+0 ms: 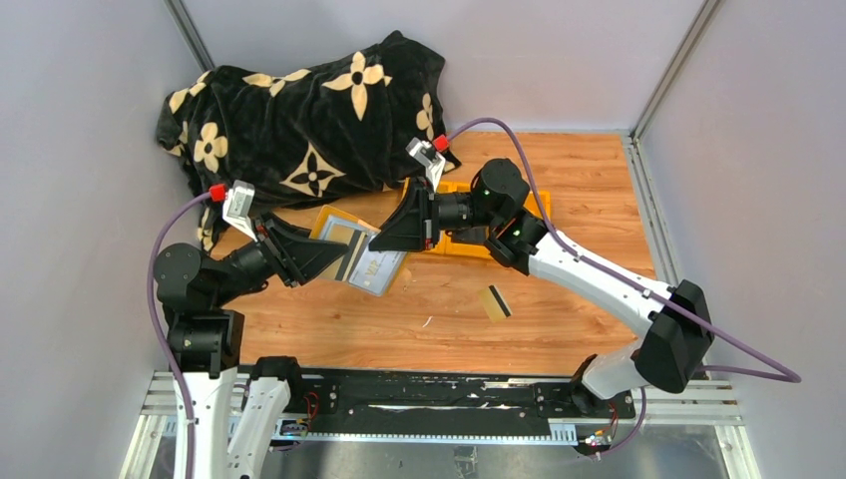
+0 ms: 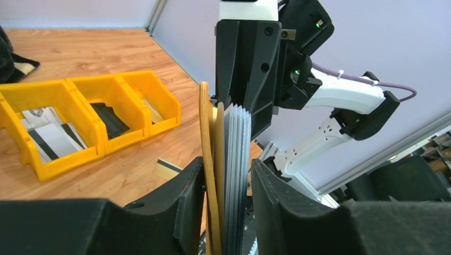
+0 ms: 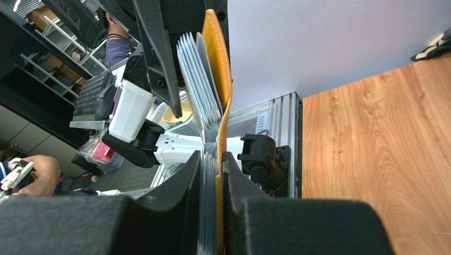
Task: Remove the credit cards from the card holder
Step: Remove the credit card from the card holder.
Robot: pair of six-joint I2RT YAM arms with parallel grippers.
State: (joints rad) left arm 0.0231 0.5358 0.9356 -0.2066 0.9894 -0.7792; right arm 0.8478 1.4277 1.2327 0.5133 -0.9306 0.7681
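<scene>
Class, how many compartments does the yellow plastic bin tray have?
3, side by side in the left wrist view: the left compartment holds pale dark-striped cards, the middle compartment a black item, the right compartment a pale item. None looks hidden.

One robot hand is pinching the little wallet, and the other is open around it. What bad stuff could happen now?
1. The right gripper clamps the card holder, and the left gripper is open around it; if the left one closes too and they pull different ways, its clear pockets might tear or bend.
2. The pockets fan open in the air, so a credit card could slip out and drop on the table, away from the yellow bin.
</scene>
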